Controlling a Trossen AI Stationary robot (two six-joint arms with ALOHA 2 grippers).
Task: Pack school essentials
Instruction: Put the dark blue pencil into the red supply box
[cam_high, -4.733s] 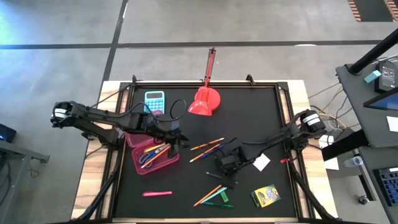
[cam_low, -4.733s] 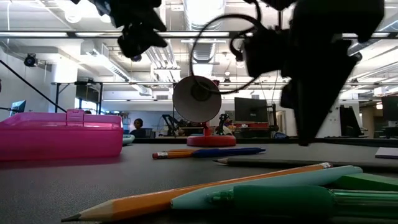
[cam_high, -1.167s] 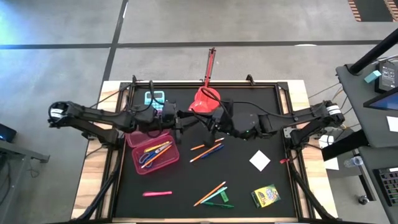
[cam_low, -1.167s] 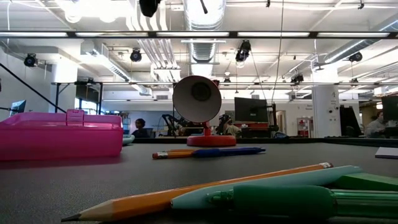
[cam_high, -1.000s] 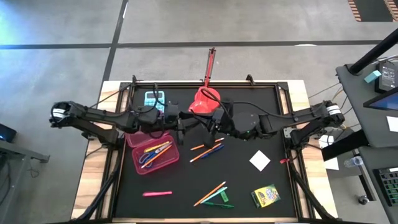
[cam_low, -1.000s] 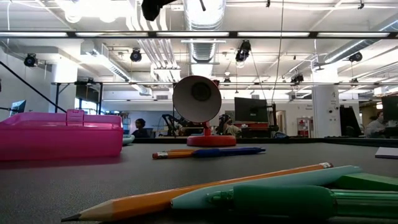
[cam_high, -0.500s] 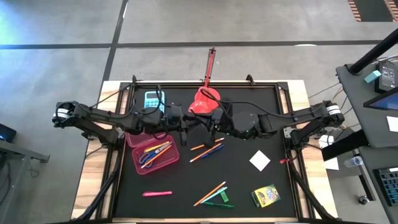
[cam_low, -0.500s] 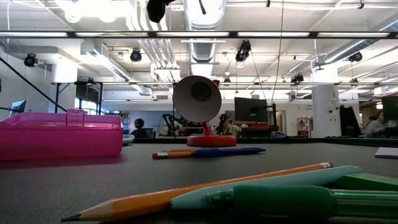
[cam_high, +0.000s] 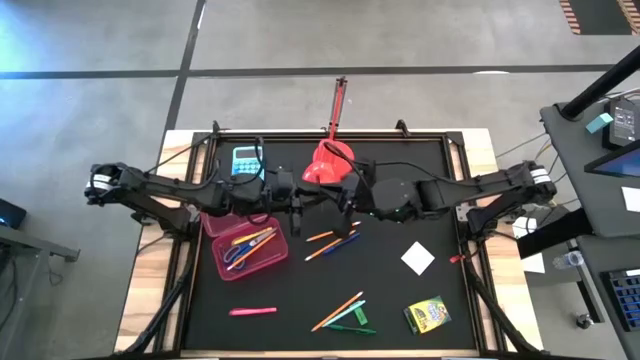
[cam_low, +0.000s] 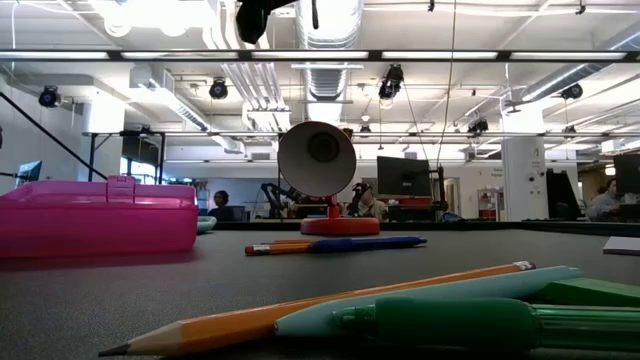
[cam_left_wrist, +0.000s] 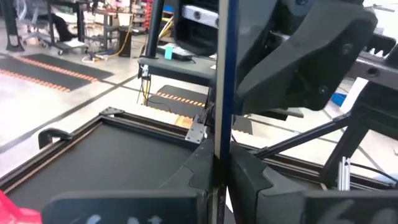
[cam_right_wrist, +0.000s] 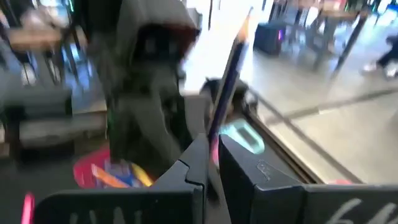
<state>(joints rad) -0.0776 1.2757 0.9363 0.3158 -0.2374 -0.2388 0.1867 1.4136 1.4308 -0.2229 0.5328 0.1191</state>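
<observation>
Two dark, near-black jointed arms, the left arm (cam_high: 170, 188) and right arm (cam_high: 470, 188), carry black cables looping along their links. Each outer end bears a pale round cap. The wrist views show matte black, angular fingers (cam_left_wrist: 249, 180).

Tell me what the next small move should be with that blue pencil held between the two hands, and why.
Probably open the right hand and back it off. Both it and the left hand are shut on the pencil above the table, and the left sits nearer the pink box.
</observation>
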